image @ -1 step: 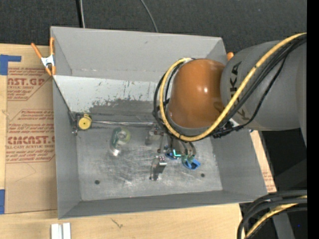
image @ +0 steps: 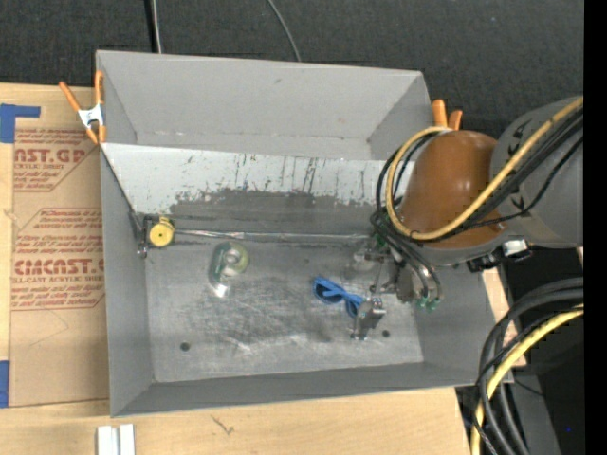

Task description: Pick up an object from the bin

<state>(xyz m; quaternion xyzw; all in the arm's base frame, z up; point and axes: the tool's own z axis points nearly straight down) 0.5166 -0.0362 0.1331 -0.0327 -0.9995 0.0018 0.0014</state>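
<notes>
My gripper (image: 368,318) hangs low over the right part of the bin floor, its fingers pointing down. A small blue thing with thin curved arms (image: 336,292) lies right beside the fingers, to their left and touching or nearly so. A clear, round, greenish plastic piece (image: 227,263) lies further left on the floor. A small yellow round thing (image: 159,232) sits in the far left corner by the back wall.
The arm with its orange dome and looped cables reaches in over the bin's right rim. The bin's sloping walls close in on all sides, and the right wall stands near the gripper.
</notes>
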